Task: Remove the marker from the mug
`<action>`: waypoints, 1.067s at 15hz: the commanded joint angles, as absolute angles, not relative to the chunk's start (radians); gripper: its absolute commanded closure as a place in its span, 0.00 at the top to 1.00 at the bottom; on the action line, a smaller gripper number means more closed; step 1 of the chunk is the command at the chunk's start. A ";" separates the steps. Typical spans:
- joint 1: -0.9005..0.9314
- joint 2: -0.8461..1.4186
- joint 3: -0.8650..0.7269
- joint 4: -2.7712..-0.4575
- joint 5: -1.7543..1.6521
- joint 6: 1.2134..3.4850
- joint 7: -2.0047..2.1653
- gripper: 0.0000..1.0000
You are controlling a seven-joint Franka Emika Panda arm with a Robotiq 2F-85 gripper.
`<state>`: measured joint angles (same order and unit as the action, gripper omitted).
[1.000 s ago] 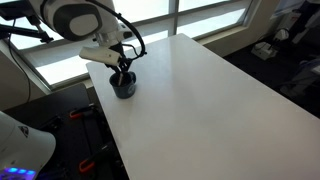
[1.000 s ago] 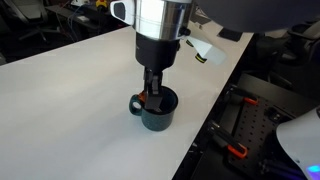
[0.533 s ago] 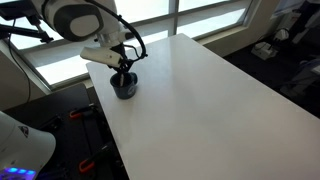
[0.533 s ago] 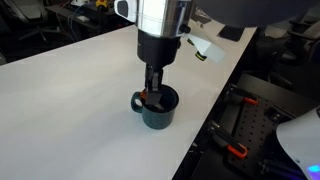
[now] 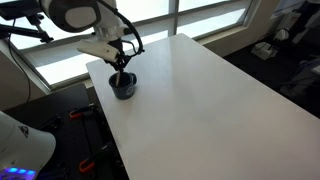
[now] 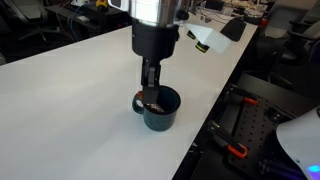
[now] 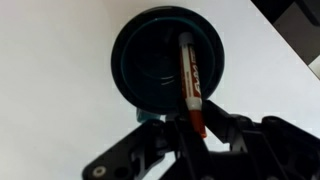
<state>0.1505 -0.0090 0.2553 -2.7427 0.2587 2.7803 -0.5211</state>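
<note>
The dark navy mug (image 5: 123,88) stands near the table's edge; it also shows in an exterior view (image 6: 161,111) and from above in the wrist view (image 7: 150,60). The marker (image 7: 188,75), dark red with a white band, leans inside the mug with its upper end sticking out over the rim. My gripper (image 7: 196,128) hangs straight above the mug (image 6: 150,88) with its fingers closed on the marker's upper end. The marker's lower end is still inside the mug. In one exterior view the marker is mostly hidden by the fingers.
The white table (image 5: 200,100) stretches away from the mug; its edge (image 6: 205,125) runs close beside the mug. Windows and office clutter lie beyond the table. Dark equipment with red clamps (image 6: 240,150) sits beside the table.
The arm and gripper have risen slightly above the mug, with the marker held between the fingers. The mug has not moved.
</note>
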 commanded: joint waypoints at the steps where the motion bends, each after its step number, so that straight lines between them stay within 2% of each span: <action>1: 0.188 -0.131 0.235 -2.691 0.229 2.566 -0.465 0.06; 8: 0.200 -0.203 0.235 -2.464 -0.002 2.247 -0.230 0.06; 16: 0.033 -0.121 0.174 -2.444 -0.449 2.334 0.207 0.06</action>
